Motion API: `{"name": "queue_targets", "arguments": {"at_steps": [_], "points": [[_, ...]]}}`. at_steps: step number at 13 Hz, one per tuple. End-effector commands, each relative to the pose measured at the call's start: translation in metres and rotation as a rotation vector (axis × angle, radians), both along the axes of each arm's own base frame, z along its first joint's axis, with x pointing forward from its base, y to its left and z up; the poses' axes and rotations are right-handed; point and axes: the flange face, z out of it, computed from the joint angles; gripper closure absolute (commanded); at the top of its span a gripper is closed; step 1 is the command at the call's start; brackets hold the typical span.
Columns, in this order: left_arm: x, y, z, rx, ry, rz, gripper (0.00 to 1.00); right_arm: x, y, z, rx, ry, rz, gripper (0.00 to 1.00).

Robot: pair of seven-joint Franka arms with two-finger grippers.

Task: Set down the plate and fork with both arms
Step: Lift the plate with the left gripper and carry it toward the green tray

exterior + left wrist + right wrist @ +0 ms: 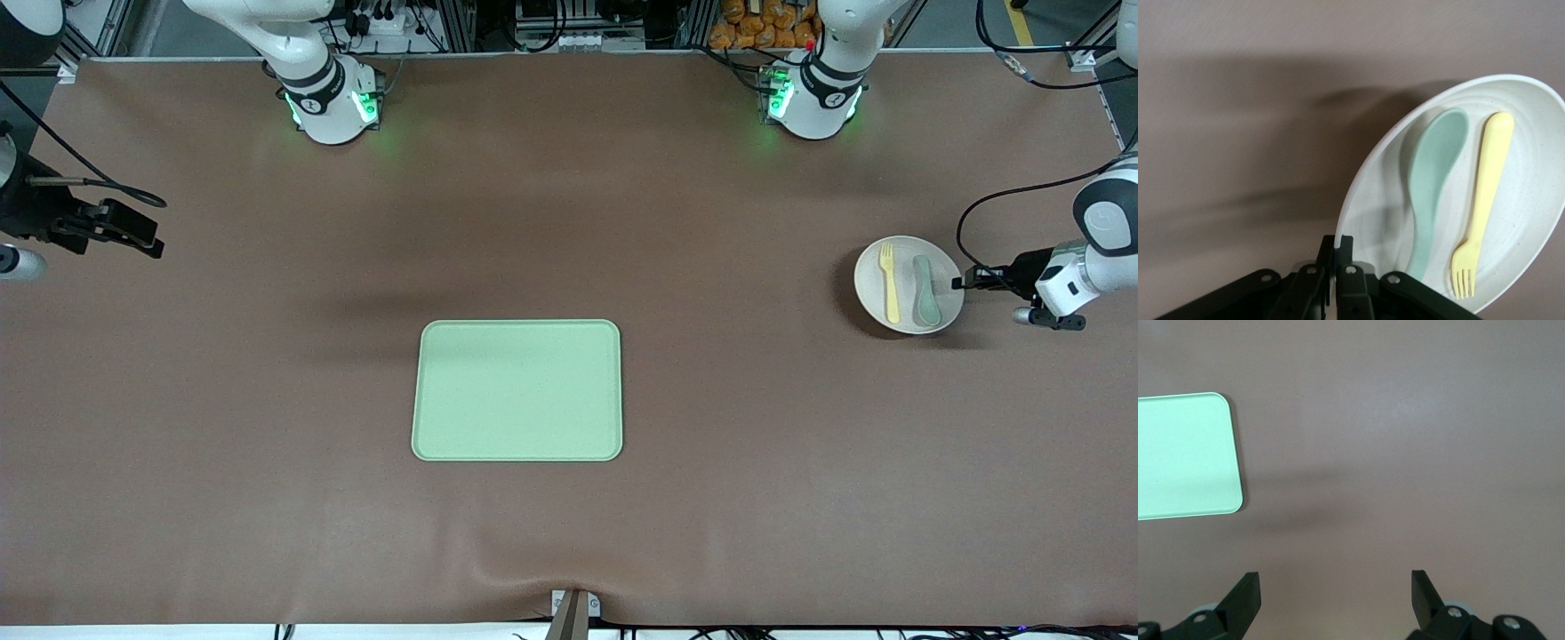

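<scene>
Brown matte cloth covered the table (267,400), slightly rumpled at the edge nearest the front camera. At the left arm's end, the left gripper (965,283) had its fingers (1338,257) pinched together on the rim of the plate (902,258), grasping it at the edge toward that end of the table. The plate was round, off-white and speckled, with a low rim; in the left wrist view (1531,200) it appeared tilted, and it was held up off the cloth. In it lay the fork (890,284), pale yellow plastic with short tines, and beside it a grey-green spoon (925,292), the two side by side and apart. The spoon lay on the side toward the left gripper.

Over bare cloth at the right arm's end, the right gripper (133,233) waited with its fingers (1245,597) spread wide and nothing between them.

Near the table's middle, well apart from the plate, lay a rectangular pale green tray (517,391) with rounded corners and a low rim; it held nothing.
</scene>
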Motion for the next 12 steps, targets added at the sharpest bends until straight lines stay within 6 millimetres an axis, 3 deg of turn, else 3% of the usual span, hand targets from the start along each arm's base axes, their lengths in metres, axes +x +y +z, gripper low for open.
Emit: {"name": "queue_targets", "arguments": {"at_steps": [1, 4, 6, 9, 12], "points": [[0.029, -0.029, 0.027, -0.034, -0.018, -0.017, 1.00, -0.001, 0.001, 0.000, 0.011, -0.005, 0.011, 0.00], [0.070, -0.090, 0.055, -0.035, -0.043, 0.024, 1.00, -0.001, 0.001, 0.000, 0.011, -0.005, 0.011, 0.00], [0.092, -0.148, 0.067, -0.014, -0.036, 0.026, 1.00, -0.002, 0.001, 0.001, 0.011, -0.005, 0.011, 0.00], [0.126, -0.231, 0.075, 0.009, -0.017, 0.081, 1.00, -0.002, 0.001, 0.001, 0.011, -0.003, 0.011, 0.00], [0.143, -0.288, 0.074, 0.017, 0.001, 0.127, 1.00, -0.002, 0.001, 0.002, 0.011, -0.003, 0.011, 0.00]]}}
